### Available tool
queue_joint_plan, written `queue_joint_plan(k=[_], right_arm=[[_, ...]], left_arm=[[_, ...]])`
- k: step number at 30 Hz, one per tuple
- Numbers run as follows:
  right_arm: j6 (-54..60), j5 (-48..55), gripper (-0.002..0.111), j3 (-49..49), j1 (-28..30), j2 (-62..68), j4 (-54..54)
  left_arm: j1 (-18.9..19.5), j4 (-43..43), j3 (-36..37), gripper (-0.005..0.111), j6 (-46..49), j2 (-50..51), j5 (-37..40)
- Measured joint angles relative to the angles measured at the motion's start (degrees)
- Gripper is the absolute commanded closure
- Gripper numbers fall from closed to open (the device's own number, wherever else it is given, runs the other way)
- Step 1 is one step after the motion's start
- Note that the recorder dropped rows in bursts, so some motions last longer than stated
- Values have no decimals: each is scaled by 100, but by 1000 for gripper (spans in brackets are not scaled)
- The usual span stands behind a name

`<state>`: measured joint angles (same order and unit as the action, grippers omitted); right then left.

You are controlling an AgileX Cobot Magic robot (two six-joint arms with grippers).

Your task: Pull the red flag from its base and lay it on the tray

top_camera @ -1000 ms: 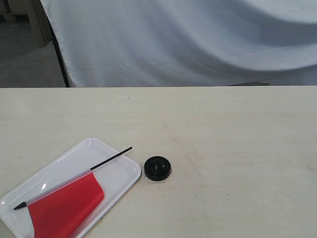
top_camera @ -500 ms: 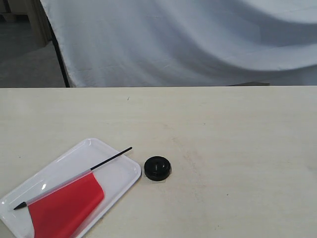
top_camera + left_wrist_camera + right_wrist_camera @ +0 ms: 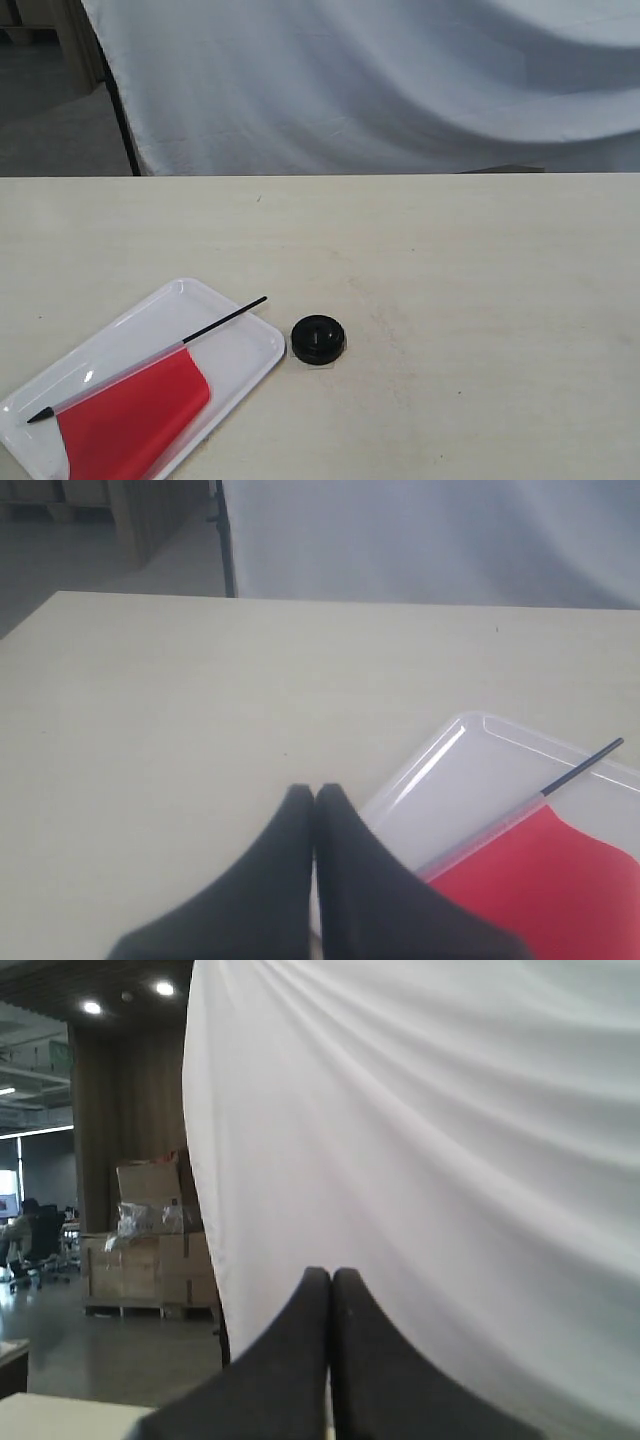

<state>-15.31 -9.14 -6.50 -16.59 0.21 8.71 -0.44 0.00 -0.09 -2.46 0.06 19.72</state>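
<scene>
Black fingers of the left end effector [image 3: 314,792] are pressed together with nothing between them, above the table [image 3: 180,700] just beside the tray [image 3: 470,770]. The right end effector [image 3: 331,1276] is likewise closed and empty, facing a white curtain [image 3: 450,1160]. The red flag [image 3: 135,410] lies flat in the tray, its pole jutting past the rim toward the base [image 3: 318,339], which sits on the table just beside the tray
</scene>
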Motion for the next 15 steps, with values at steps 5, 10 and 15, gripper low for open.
queue_joint_plan(k=[5,10,15], right_arm=[[60,73,109,616,0,0,-11],[169,736,109,629,0,0,-11],[103,1403,109,629,0,10,-12]], left_arm=[[0,0,0,107,0,0,0],[0,0,0,107,0,0,0],[0,0,0,107,0,0,0]])
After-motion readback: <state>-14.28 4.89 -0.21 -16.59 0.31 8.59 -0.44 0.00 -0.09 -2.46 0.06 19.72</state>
